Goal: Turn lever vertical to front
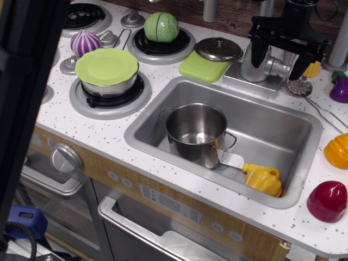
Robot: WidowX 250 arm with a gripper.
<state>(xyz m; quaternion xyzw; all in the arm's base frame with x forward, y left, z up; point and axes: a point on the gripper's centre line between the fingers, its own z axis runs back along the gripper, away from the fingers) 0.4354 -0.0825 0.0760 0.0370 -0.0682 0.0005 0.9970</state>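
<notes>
The chrome tap body (255,66) stands on its base plate behind the sink's back rim. A short stub sticks out of its right side, and the lever (287,61) rises from it as a slim silver-grey paddle, roughly upright and partly hidden by the gripper. My black gripper (280,60) comes down from above over the tap. Its fingers are spread: one finger (260,54) is in front of the tap body, the other (300,64) is to the right of the lever. The lever lies between them, and I cannot tell if either finger touches it.
The steel sink (304,122) holds a steel pot (196,130), a white spatula and a yellow toy. A green mat with a lid (218,50) lies left of the tap. A strainer (298,87), toy corn, an aubergine (340,88) and other toy foods lie on the right. Stove burners are on the left.
</notes>
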